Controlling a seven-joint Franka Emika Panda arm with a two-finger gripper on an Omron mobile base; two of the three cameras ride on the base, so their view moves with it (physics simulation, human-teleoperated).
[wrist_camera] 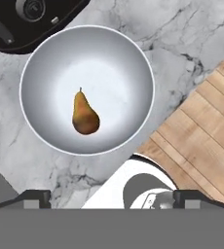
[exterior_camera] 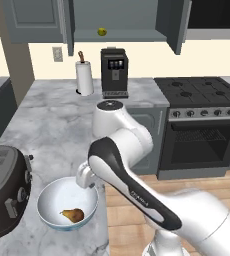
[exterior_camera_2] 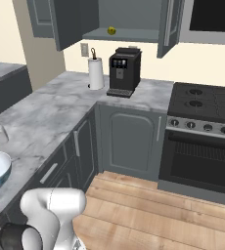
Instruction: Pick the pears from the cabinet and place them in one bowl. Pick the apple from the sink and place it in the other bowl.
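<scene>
Cabinet [exterior_camera: 117, 20] stands open above the table [exterior_camera: 57, 125], a yellow-green pear [exterior_camera: 102, 32] on its shelf. Below, the white bowl [wrist_camera: 46, 58] holds the brownish pear [wrist_camera: 85, 114], directly under the tool [wrist_camera: 106, 199], whose jaws are spread wide and empty.

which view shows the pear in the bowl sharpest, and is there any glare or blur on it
Hand view: the pear is crisp, lying in the bowl, whose white centre glows softly, no hard glare. Left base view: the pear is small and soft-edged, the arm crowding the bowl. Right base view: the bowl is cut by the edge.
</scene>
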